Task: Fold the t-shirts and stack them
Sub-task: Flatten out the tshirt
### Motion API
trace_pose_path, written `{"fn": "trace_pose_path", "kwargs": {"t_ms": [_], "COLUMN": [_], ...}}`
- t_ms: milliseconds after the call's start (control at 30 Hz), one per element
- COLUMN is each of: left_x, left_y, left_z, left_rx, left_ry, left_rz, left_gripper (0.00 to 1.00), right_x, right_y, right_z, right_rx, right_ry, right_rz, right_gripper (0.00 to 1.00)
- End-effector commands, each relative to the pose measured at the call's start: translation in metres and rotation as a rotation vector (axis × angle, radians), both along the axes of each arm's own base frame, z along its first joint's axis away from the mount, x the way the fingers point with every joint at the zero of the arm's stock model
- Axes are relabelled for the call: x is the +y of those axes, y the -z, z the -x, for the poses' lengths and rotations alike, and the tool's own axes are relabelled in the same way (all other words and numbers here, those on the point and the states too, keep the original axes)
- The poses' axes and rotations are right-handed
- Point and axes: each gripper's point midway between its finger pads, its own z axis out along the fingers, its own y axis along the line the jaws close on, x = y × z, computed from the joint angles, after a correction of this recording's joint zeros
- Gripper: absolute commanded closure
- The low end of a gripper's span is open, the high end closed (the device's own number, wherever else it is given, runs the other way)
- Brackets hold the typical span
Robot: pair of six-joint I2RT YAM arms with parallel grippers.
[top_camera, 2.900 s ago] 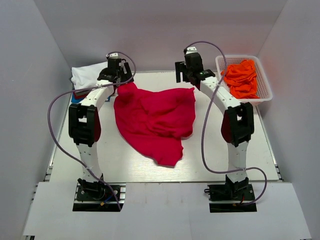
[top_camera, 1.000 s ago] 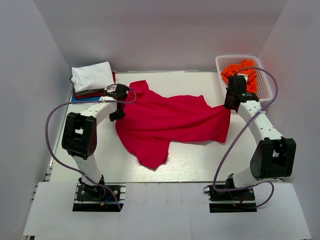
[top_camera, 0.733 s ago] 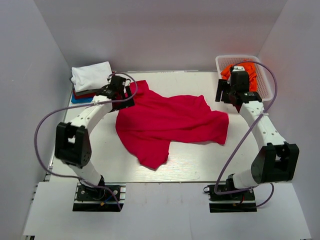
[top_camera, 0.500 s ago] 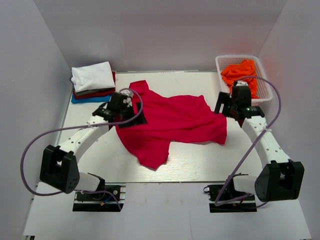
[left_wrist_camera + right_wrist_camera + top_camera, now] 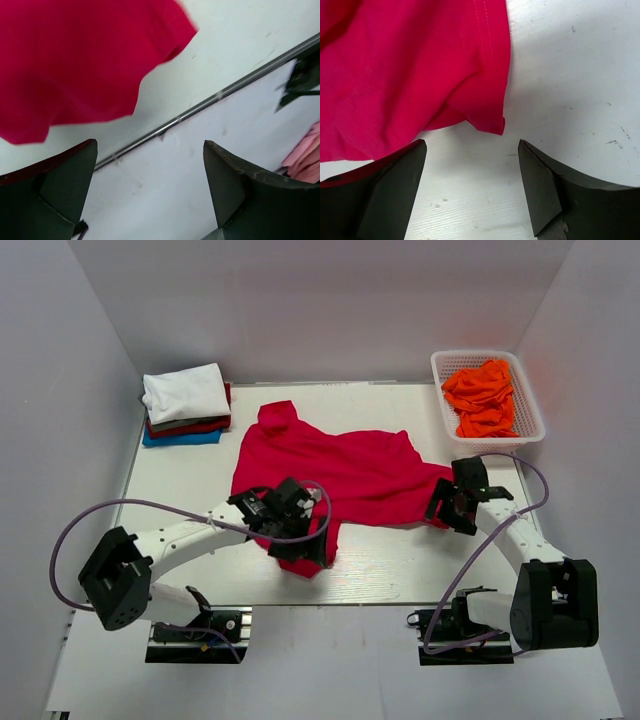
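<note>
Hovering at the crimson t-shirt — left gripper and right gripper (fingers apart).

On the table a spread t-shirt lies centrally, a folded stack behind-left, a basket behind-right.

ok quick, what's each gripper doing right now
Left gripper: open, empty, at the near end of the red shirt.
Right gripper: open, empty, at its right corner.

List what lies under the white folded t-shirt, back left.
Showing beneath the folded white t-shirt: edges of a dark red folded shirt, then a blue folded shirt. Their tops are covered.
</note>
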Motion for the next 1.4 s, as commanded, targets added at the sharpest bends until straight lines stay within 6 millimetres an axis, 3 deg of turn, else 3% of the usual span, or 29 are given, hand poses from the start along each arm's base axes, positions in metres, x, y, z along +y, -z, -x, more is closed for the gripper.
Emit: {"fn": "trace_pose_path", "kwargs": {"t_ms": [0, 133, 167, 267, 333, 433, 533, 567, 667, 700, 767, 800, 833, 900, 967, 1100, 1133, 1200, 1233, 1333, 1367], "left_x": [0.014, 0.009, 0.011, 0.006, 0.023, 0.031, 0.032, 0.032, 0.041, 0.039, 0.04, 0.045, 0.037, 0.046, 0.039, 0.041, 0.044, 0.056, 0.061, 0.081, 0.088], "left_y": [0.013, 0.024, 0.037, 0.051, 0.073, 0.082, 0.08, 0.077, 0.079, 0.074, 0.058, 0.053, 0.037, 0.022, -0.004, -0.068, -0.083, -0.133, -0.152, -0.227, -0.25], "left_z": [0.019, 0.027, 0.03, 0.022, 0.02, 0.009, -0.002, -0.002, -0.023, -0.032, -0.054, -0.065, -0.077, -0.089, -0.1, -0.113, -0.115, -0.119, -0.12, -0.12, -0.119], "left_rx": [0.041, 0.021, 0.027, 0.002, -0.002, -0.039, -0.085, -0.09, -0.158, -0.196, -0.293, -0.346, -0.386, -0.455, -0.513, -0.625, -0.648, -0.73, -0.762, -0.888, -0.935], "left_ry": [-0.027, -0.005, 0.007, 0.023, 0.02, -0.039, -0.093, -0.095, -0.173, -0.198, -0.25, -0.269, -0.302, -0.328, -0.37, -0.447, -0.467, -0.543, -0.567, -0.662, -0.659], "left_rz": [-0.106, -0.156, -0.209, -0.291, -0.429, -0.501, -0.519, -0.51, -0.538, -0.54, -0.578, -0.619, -0.603, -0.651, -0.594, -0.494, -0.472, -0.406, -0.378, -0.222, -0.188], "left_gripper": [0.04, 0.04, 0.04, 0.05, 0.09, 0.12, 0.28, 0.4, 0.56, 0.68, 0.84, 1.0, 1.0, 1.0, 1.0, 1.0, 1.0, 1.0, 1.0, 1.0, 1.0], "right_x": [-0.003, -0.005, -0.006, -0.003, 0.0, 0.002, 0.005, 0.008, 0.012, 0.012, 0.009, 0.009, 0.009, 0.007, 0.009, 0.009, 0.008, 0.007, 0.005, 0.001, -0.001], "right_y": [-0.001, 0.014, 0.016, 0.018, 0.019, 0.023, 0.026, 0.021, 0.017, 0.015, 0.006, 0.004, -0.003, -0.019, -0.032, -0.092, -0.099, -0.143, -0.151, -0.231, -0.244], "right_z": [-0.003, 0.007, 0.001, -0.007, -0.015, -0.027, -0.035, -0.043, -0.056, -0.059, -0.069, -0.066, -0.07, -0.075, -0.073, -0.078, -0.076, -0.078, -0.073, -0.078, -0.071], "right_rx": [-0.02, 0.02, 0.006, 0.0, 0.001, -0.015, -0.007, -0.027, -0.066, -0.077, -0.103, -0.094, -0.106, -0.145, -0.15, -0.276, -0.279, -0.384, -0.38, -0.567, -0.588], "right_ry": [0.068, 0.077, 0.08, 0.077, 0.061, 0.027, 0.008, -0.006, -0.035, -0.042, -0.036, -0.04, -0.047, -0.051, -0.062, -0.064, -0.065, -0.083, -0.087, -0.078, -0.07], "right_rz": [-0.014, -0.008, -0.008, -0.027, -0.035, -0.036, -0.043, -0.049, -0.069, -0.061, -0.047, -0.041, -0.038, -0.031, -0.037, -0.037, -0.035, -0.022, -0.017, 0.001, 0.008], "right_gripper": [0.21, 0.21, 0.21, 0.22, 0.24, 0.31, 0.49, 0.55, 0.72, 0.82, 0.93, 1.0, 1.0, 1.0, 1.0, 1.0, 1.0, 1.0, 1.0, 1.0, 1.0]}}
